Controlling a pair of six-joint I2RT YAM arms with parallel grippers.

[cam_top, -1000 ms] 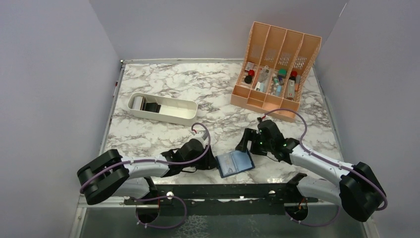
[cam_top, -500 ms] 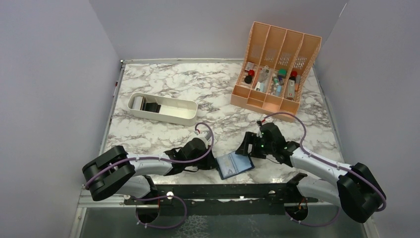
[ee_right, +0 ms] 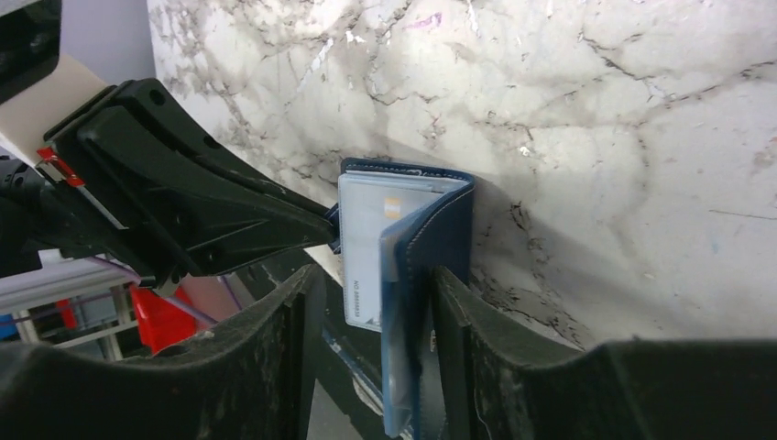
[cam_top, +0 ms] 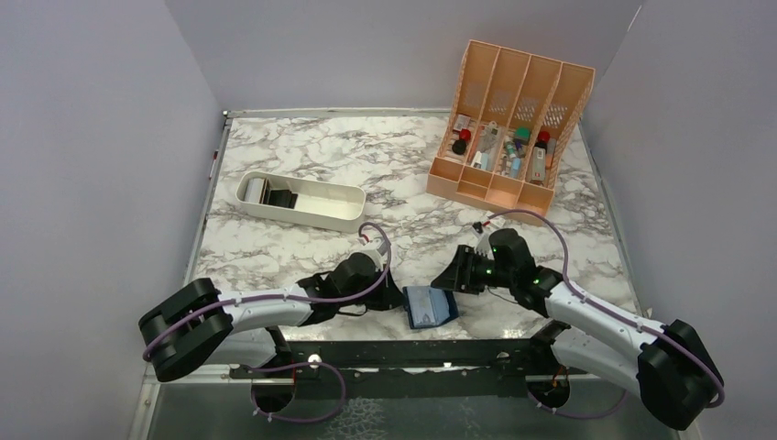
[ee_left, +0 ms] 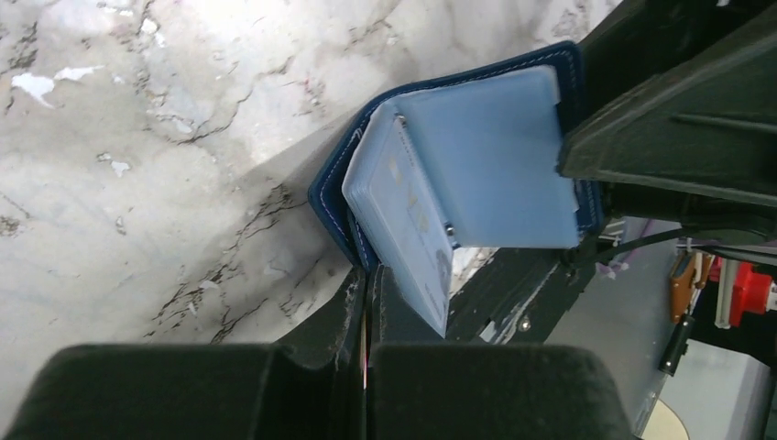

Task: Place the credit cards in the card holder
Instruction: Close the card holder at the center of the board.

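Observation:
The navy card holder [cam_top: 429, 307] stands half folded near the table's front edge, between both grippers. My left gripper [cam_top: 392, 298] is shut on its navy cover's edge [ee_left: 341, 225]. A pale credit card [ee_left: 406, 218] with a gold chip sits in the clear inner pocket. In the right wrist view the same card [ee_right: 365, 247] shows inside the card holder [ee_right: 451, 209]. My right gripper [ee_right: 377, 280] straddles the raised right flap. Its right finger [ee_right: 458, 312] lies against the navy cover, and its left finger [ee_right: 298, 312] stands apart with a gap. No other credit cards show.
A white oblong tray [cam_top: 341, 194] with dark items sits at the back left. An orange slotted file organizer [cam_top: 527, 197] holding small bottles stands at the back right. A black metal rail [cam_top: 412, 353] runs along the table's near edge just below the card holder.
My left gripper has closed on the holder's left edge. My right gripper has narrowed and moved left, and the holder's right half has folded up from flat.

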